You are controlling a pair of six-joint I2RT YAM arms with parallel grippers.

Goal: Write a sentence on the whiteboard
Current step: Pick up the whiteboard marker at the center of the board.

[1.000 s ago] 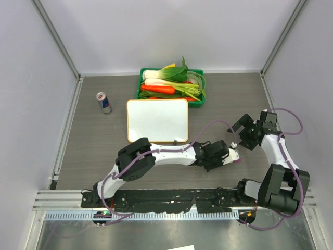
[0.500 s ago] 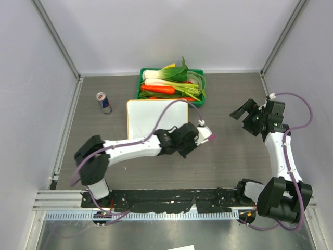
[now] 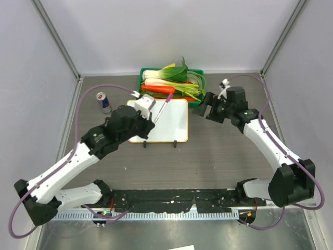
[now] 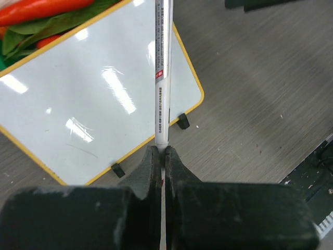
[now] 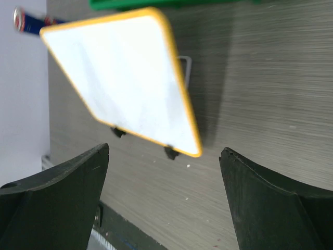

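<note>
Whiteboard (image 3: 170, 124) stands propped up just under your left gripper (image 4: 162, 154), whose jaws are pinched tight on a marker (image 4: 163, 73) slanting over the board's face toward the green tray (image 3: 200, 72). Your right gripper (image 3: 204, 110) hangs spread wide, holding nothing, just beside the board's right edge. Both arms have swung in from the table's right side.

The top external view looks steeply down from above and behind the arm bases (image 3: 171, 198). Each wrist view looks closely past its own fingers (image 4: 149, 174); all three share the whiteboard (image 3: 170, 123), standing just beyond them.
</note>
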